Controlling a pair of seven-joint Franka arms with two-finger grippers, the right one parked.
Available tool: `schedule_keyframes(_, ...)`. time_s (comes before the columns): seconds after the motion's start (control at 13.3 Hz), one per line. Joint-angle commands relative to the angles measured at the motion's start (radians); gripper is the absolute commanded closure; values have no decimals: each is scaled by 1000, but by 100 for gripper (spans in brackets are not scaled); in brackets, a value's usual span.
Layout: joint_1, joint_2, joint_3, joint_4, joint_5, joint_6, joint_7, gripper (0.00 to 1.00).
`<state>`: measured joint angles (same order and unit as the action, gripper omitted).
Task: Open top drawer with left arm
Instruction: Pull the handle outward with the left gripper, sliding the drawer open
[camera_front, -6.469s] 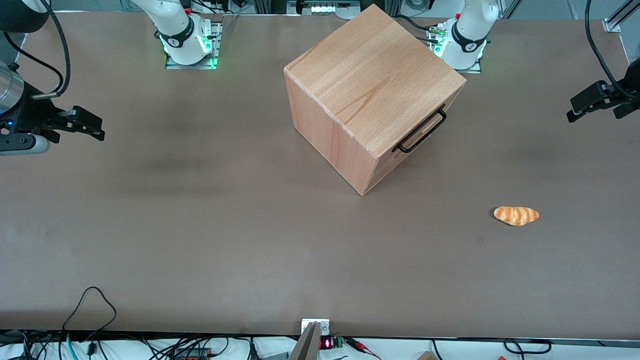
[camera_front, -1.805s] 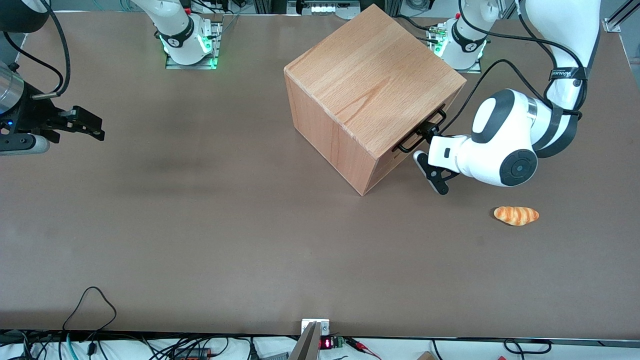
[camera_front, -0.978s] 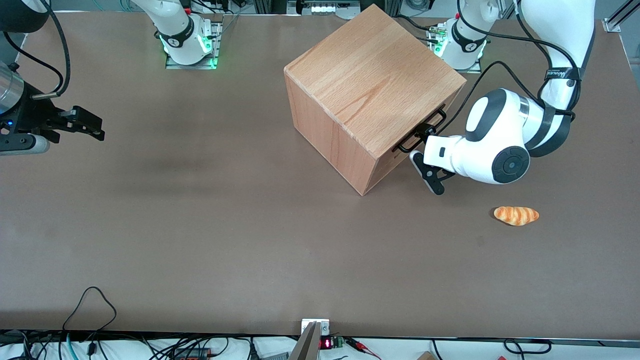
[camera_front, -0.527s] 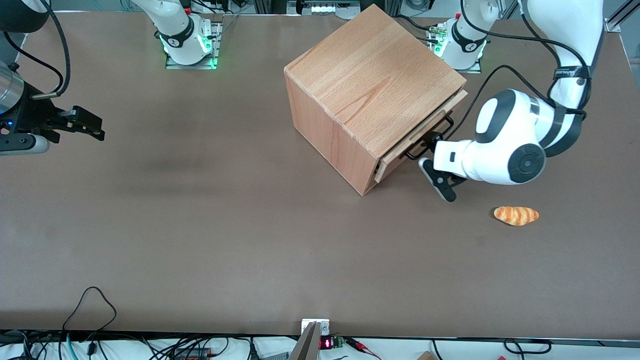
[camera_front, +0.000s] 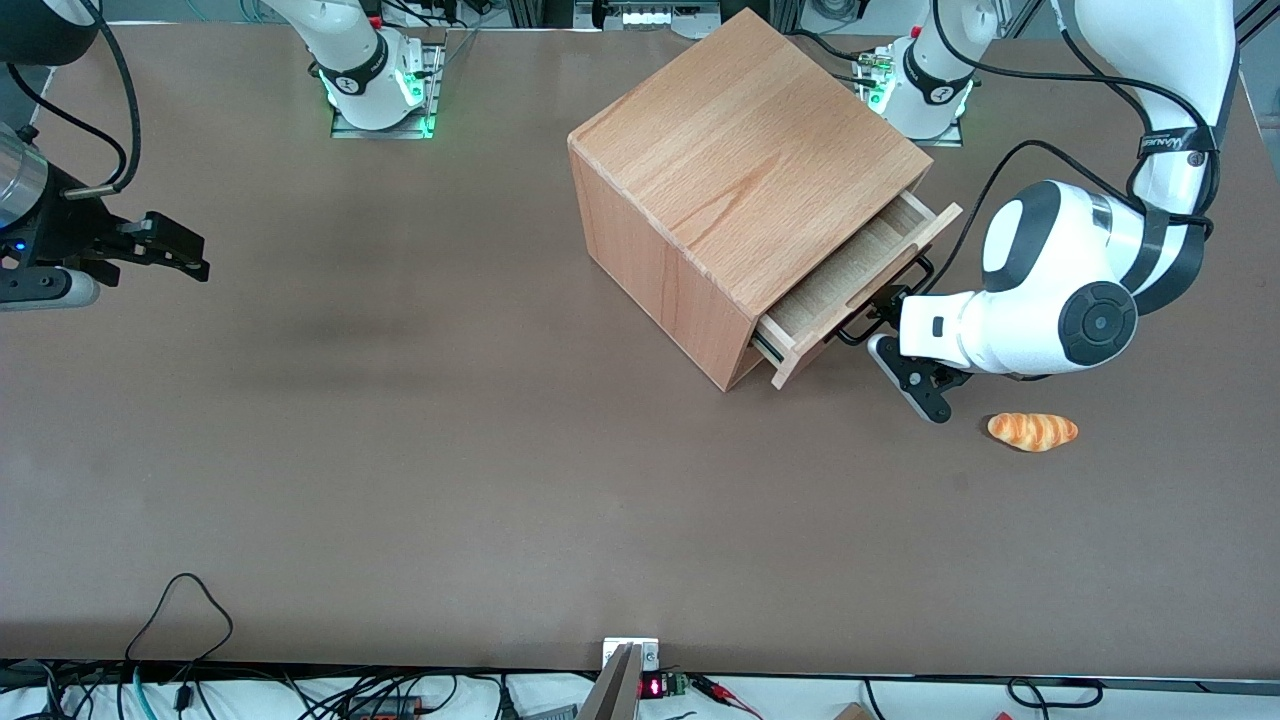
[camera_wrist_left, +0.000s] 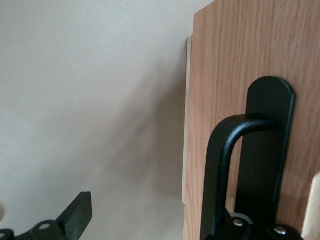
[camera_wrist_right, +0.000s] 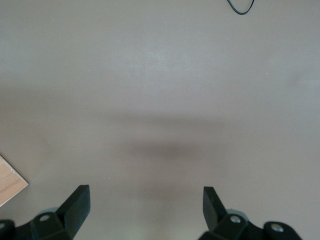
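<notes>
Best done by pulling straight along the drawer's own line, away from the wooden box (camera_front: 745, 180), with one finger (camera_wrist_left: 265, 165) hooked inside the black handle (camera_front: 885, 300) and no sideways drag. Top drawer (camera_front: 860, 285) partly out, pale inside showing, on the worktop (camera_front: 400, 450) toward the working arm's end. Left arm (camera_front: 1060, 290) bent low, forearm near level, pincer (camera_front: 905, 345) just in front of the drawer front. Spread wide, apparently hooking the handle rather than clamping it. Bread roll (camera_front: 1032, 431) near; worth avoiding.
</notes>
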<state>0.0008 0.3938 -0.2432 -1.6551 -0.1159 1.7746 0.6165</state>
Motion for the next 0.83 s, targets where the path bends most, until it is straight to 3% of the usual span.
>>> schedule_keyframes(0.0,17,0,1,18,47,48,14,0)
schedule_keyframes(0.75,71,52,1,73,48,54,14,0)
